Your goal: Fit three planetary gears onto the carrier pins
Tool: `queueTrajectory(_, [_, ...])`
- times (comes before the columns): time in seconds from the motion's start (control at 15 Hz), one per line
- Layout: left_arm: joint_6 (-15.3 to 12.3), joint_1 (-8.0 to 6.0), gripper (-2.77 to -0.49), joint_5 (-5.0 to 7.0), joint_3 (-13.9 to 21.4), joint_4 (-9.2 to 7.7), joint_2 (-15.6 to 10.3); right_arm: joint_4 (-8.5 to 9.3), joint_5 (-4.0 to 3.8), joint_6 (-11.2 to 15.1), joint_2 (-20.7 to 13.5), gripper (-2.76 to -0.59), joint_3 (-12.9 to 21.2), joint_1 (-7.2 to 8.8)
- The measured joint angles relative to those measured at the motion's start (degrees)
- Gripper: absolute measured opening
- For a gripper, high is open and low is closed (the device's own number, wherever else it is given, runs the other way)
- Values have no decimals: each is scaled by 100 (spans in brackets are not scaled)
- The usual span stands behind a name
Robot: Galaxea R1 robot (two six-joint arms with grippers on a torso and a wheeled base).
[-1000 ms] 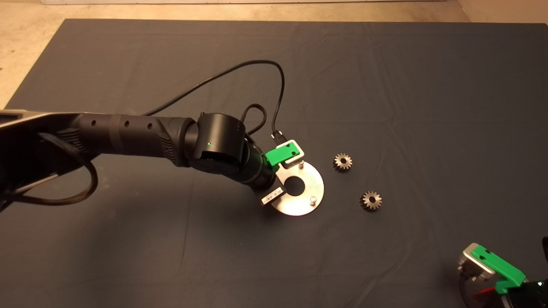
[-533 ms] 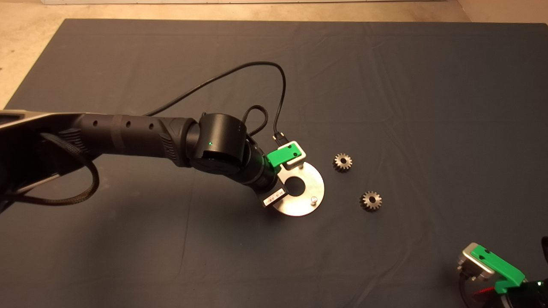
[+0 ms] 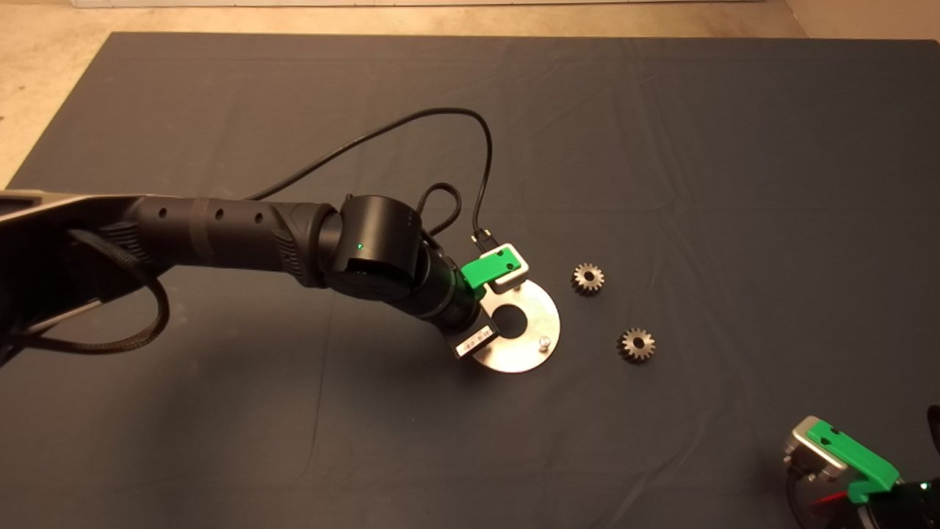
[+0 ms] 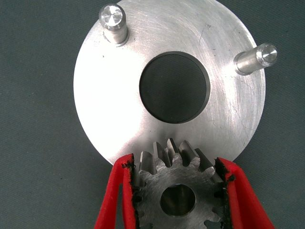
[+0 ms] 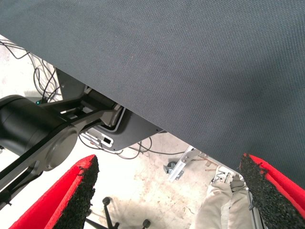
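The shiny silver disc lies mid-mat, and my left gripper hangs over its left part. In the left wrist view my left gripper is shut on one dull-grey planetary gear, held flat over the disc's near rim. Two bare carrier pins stand on the disc; the third is hidden. In the head view one pin shows. Two more gears lie on the mat right of the disc. My right gripper is parked at the lower right, open and empty.
A black cable loops over the mat behind the left arm. The right wrist view looks past the mat's edge at the floor, with a robot base, cables and a person's leg.
My left gripper has edged a little to the right over the disc and now covers the far pin. The disc has shifted slightly right. The loose gears and right arm have not moved.
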Motion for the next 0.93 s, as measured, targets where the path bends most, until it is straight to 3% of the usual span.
queueTrajectory(0.2, [10, 39, -262, -89, 0, 20, -30, 0, 2, 4, 2, -116, 0, 0])
queueTrajectory(0.4, [66, 118, -262, -205, 0, 161, -41, 0, 0, 6, 87, -116, 0, 0])
queueTrajectory(0.93, [155, 133, -262, -231, 2, 195, -46, 0, -10, 9, 123, -116, 0, 1])
